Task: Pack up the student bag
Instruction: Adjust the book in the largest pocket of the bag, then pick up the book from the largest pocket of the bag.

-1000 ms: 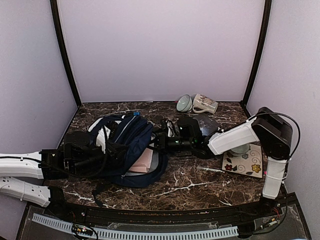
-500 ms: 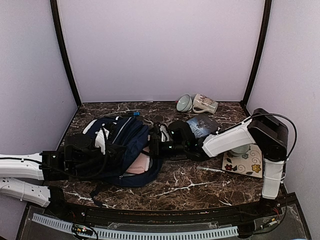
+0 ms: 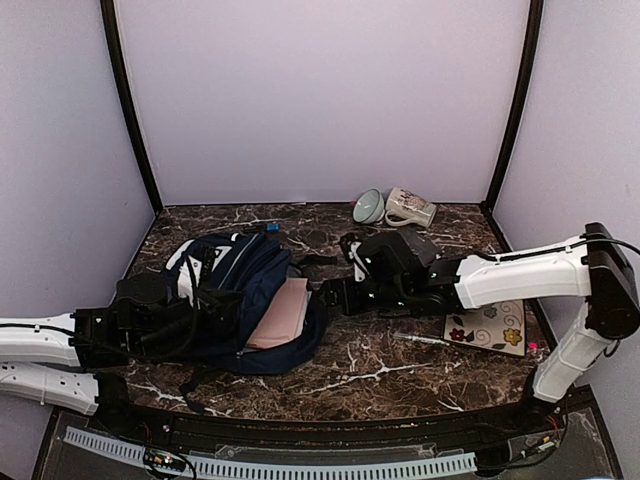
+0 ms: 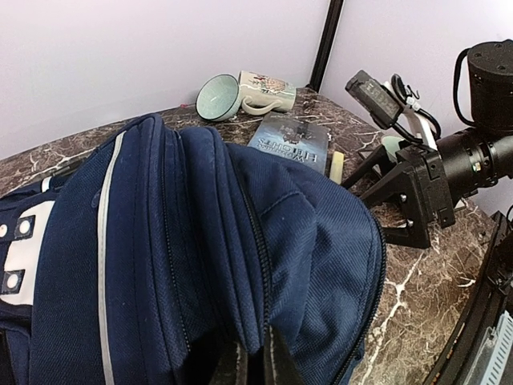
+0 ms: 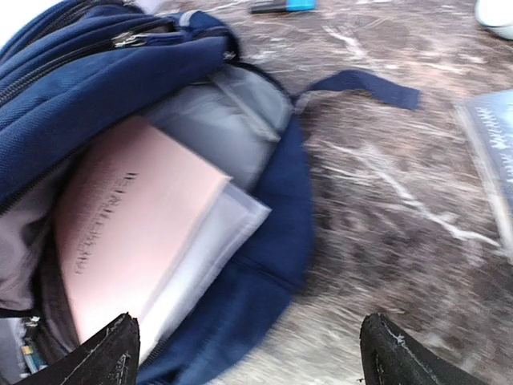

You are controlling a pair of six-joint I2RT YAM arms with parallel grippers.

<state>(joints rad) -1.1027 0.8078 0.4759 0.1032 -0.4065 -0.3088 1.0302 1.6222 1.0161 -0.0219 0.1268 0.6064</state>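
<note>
Scene: bag (image 3: pixel 235 290) left-centre on table (image 3: pixel 400 372), mouth facing right.
Jaws: left gripper (image 4: pixel 256 362) pinching upper flap, propping mouth open; right gripper (image 5: pixel 252 353) spread, empty, just outside mouth.
Inside: pink book (image 5: pixel 136 224), end showing at mouth.
Judged: hold flap high; nudge book deeper, avoid rim.

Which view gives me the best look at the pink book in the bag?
Right wrist: the pink book fills much of the frame, lying inside the open student bag, with its cover lettering visible. Top external shows only a small pink patch; left wrist sees just the bag's navy outside.
</note>
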